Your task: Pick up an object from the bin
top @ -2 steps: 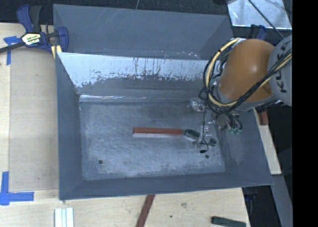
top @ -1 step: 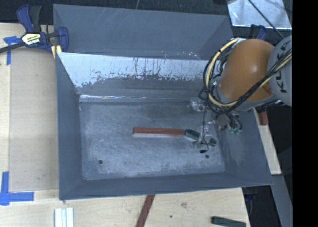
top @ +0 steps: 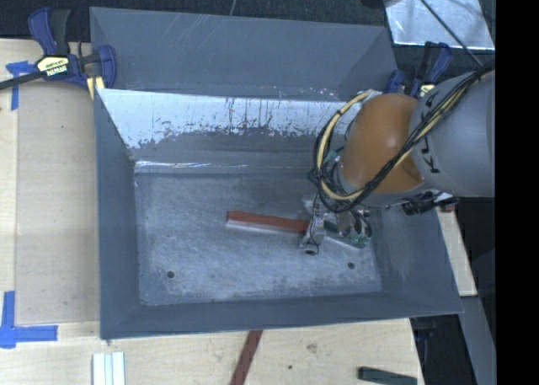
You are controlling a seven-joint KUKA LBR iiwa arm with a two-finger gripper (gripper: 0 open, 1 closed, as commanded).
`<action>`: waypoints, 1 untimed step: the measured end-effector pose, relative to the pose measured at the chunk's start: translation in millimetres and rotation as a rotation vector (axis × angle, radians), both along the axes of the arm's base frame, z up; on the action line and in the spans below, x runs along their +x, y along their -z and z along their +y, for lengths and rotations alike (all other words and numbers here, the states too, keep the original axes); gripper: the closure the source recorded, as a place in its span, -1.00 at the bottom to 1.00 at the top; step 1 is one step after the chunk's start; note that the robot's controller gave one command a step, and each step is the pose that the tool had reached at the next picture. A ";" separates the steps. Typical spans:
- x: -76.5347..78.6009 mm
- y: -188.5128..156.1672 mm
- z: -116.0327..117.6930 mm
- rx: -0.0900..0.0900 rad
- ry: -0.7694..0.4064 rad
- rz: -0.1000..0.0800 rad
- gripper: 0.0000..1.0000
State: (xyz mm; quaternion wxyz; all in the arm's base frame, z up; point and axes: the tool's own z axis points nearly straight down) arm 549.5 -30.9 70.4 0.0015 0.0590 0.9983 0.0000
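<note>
Claw (top: 313, 240): right of centre in the frame, down at the floor of the bin (top: 114, 232), at the lower end of the arm reaching in from the right edge. State of claw: cannot tell whether released or clenched.

Stick (top: 263, 222): flat, narrow, reddish brown, lying on the bin floor near the middle of the frame. Oriented almost left to right, left end slightly higher in the frame than right end. Right end meeting the claw; contact or grasp not resolvable. Left end free, well apart from every wall.

Green-and-white piece (top: 360, 240): small, just right of the claw, close to the floor. Not resolvable as part of the robot or as a loose thing.

Orange cover (top: 379, 143): rounded, fixed on the wrist, in the upper right of the frame, directly above the claw in the picture. Looped by yellow and black cables (top: 330, 143) down its left side and across its front.

Bin floor: grey, scuffed and speckled. Dark dot (top: 171, 275): small, at lower left of the floor. Second dark dot (top: 351, 266): small, at lower right of the floor, just below and right of the claw.

Back wall (top: 236, 118): sloped, in the upper middle of the frame, marked with a band of dark vertical scratches.
</note>
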 end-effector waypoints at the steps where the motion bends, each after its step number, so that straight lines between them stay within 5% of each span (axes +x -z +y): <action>1: 0.0 0.0 0.0 0.000 0.000 0.000 1.00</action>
